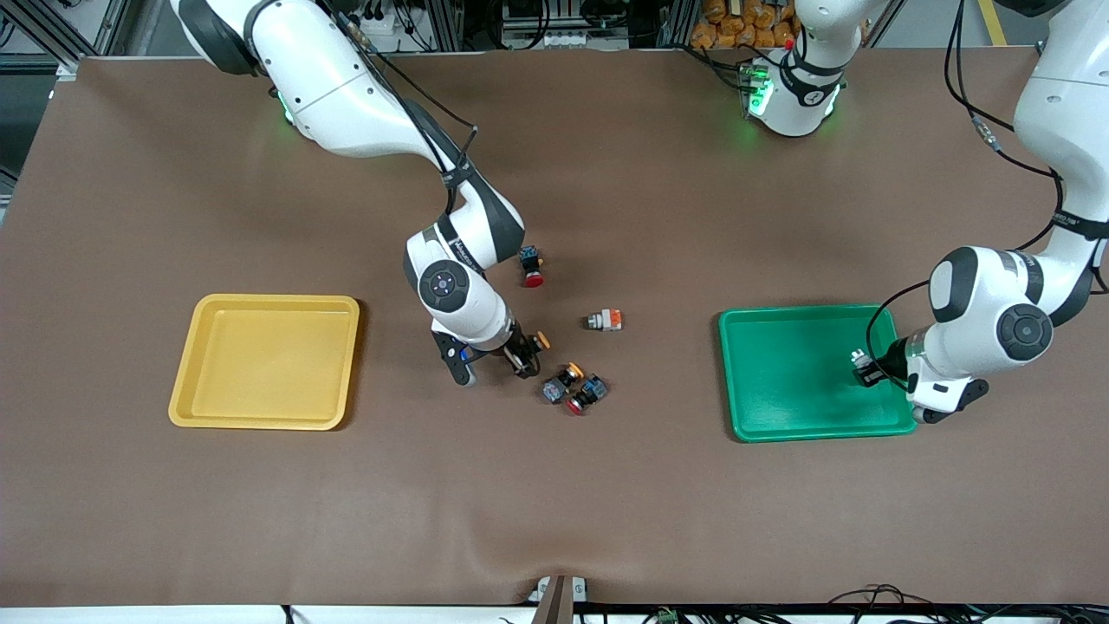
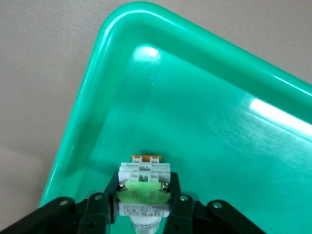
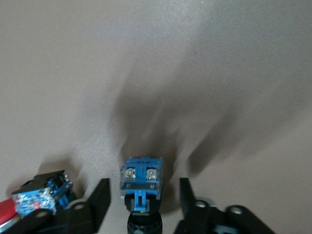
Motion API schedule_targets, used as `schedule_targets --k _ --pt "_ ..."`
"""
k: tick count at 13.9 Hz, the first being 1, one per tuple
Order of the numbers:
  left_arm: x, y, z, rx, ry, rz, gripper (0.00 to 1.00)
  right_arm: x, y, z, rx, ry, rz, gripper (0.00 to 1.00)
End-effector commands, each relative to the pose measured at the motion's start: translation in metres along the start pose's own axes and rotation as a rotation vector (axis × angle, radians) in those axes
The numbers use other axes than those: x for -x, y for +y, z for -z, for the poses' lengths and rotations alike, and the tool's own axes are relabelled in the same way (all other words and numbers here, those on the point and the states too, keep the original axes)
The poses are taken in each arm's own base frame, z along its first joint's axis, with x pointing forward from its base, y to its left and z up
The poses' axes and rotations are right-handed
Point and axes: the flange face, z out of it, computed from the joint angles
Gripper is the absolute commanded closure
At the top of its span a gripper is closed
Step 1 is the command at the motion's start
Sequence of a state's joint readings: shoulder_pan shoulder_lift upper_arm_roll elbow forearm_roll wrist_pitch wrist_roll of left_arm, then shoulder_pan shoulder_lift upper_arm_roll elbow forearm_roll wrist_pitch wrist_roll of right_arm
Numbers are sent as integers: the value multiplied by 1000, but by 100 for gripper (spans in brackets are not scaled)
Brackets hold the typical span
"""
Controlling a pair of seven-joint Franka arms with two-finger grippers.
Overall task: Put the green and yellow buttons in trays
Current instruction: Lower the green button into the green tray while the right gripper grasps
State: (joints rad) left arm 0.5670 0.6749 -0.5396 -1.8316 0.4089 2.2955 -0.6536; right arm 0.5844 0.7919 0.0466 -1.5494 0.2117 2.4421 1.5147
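Observation:
My left gripper (image 1: 866,371) (image 2: 144,183) hangs low over the green tray (image 1: 780,407) (image 2: 219,122), near the tray's end toward the left arm. It is shut on a silver-white button with a green block (image 2: 144,192) (image 1: 859,357). My right gripper (image 1: 526,357) (image 3: 141,195) is down at the table, open. A yellow-capped button (image 1: 541,340) with a blue body (image 3: 141,178) lies between its fingers, with a gap on each side. A second yellow-capped button (image 1: 565,380) lies close by, nearer the front camera. A silver-white button with an orange block (image 1: 604,321) lies between the trays. The yellow tray (image 1: 260,364) holds nothing.
A red-capped switch (image 1: 587,394) (image 3: 36,200) touches the second yellow-capped button. Another red-capped switch (image 1: 530,267) lies farther from the front camera, beside the right arm's wrist. The brown mat is smooth near its front edge.

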Motion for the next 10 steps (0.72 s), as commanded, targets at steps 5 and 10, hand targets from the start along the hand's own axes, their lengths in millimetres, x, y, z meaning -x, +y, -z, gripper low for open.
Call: schedule_targets --k 5,10 --pt "-3 12 6 2 18 -37 24 -15 4 19 74 15 88 96" --pt "20 52 38 24 7 -57 0 -89 18 95 229 -39 291 98"
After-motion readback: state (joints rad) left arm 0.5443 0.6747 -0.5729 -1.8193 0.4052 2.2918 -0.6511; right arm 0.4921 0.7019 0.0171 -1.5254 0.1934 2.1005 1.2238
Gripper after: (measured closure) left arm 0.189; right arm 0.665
